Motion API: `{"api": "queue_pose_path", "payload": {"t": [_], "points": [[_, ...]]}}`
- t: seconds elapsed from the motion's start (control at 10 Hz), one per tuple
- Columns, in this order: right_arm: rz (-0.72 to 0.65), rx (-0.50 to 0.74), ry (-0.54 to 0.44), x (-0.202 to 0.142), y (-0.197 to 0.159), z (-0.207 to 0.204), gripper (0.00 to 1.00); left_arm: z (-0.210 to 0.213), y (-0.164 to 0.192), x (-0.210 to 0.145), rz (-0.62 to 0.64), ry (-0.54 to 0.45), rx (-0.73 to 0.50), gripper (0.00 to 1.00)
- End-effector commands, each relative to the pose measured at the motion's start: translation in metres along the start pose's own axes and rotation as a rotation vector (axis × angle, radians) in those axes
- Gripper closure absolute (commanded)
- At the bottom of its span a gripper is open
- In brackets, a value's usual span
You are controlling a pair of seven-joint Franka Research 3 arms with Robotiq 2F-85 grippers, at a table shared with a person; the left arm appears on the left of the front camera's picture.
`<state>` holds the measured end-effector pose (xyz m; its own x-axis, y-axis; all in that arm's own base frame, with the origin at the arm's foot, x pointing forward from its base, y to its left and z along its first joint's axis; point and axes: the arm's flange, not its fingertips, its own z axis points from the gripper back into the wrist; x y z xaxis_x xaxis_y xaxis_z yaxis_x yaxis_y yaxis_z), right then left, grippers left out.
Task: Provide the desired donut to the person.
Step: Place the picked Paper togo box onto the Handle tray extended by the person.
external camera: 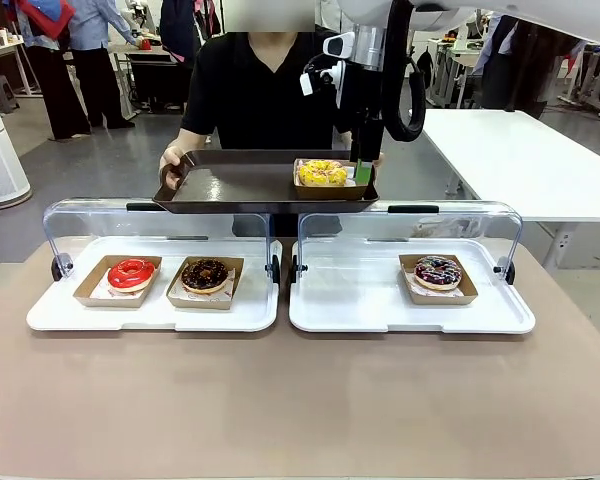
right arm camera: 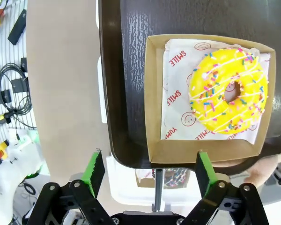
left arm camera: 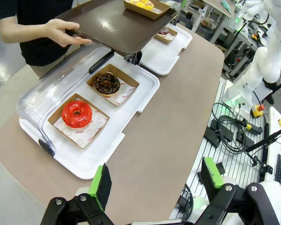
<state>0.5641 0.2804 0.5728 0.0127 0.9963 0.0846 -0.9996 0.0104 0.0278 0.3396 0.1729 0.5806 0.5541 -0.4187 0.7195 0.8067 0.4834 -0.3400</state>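
The person (external camera: 255, 90) in a black shirt stands at the far side and holds a dark brown tray (external camera: 230, 187) in both hands, above the table's far edge. A yellow sprinkled donut (external camera: 322, 172) lies in a cardboard box on the tray's right part; the right wrist view shows that donut (right arm camera: 228, 91) from above. My right gripper (external camera: 362, 176) hangs open just beside the box's edge, with nothing between its green pads (right arm camera: 94, 168). My left gripper (left arm camera: 156, 180) is open over the bare brown tabletop, well short of the tray (left arm camera: 117, 26).
Two white display trays (external camera: 150, 312) (external camera: 380, 312) with raised clear lids sit on the table. The left one holds a red donut (external camera: 131, 272) and a chocolate donut (external camera: 204, 274); the right one holds a dark sprinkled donut (external camera: 437, 271). A white table (external camera: 520, 160) stands far right.
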Motion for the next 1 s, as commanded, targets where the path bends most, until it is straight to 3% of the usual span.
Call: {"api": "queue_pose_path", "payload": {"t": [0.0,0.2,0.6,0.9], "points": [[0.020,0.022,-0.031,-0.003,0.001,0.006,0.00,0.001,-0.001,0.000,-0.005,-0.005,-0.002,0.00],[0.057,0.001,-0.042,-0.028,0.031,0.027,0.00,0.001,-0.001,0.000,-0.005,-0.005,-0.002,0.00],[-0.013,-0.136,-0.102,-0.162,0.070,0.092,0.00,0.001,-0.001,0.000,-0.005,-0.005,-0.002,0.00],[-0.056,-0.161,-0.183,-0.249,0.064,0.087,0.00,0.001,-0.001,0.000,-0.005,-0.005,-0.002,0.00]]}}
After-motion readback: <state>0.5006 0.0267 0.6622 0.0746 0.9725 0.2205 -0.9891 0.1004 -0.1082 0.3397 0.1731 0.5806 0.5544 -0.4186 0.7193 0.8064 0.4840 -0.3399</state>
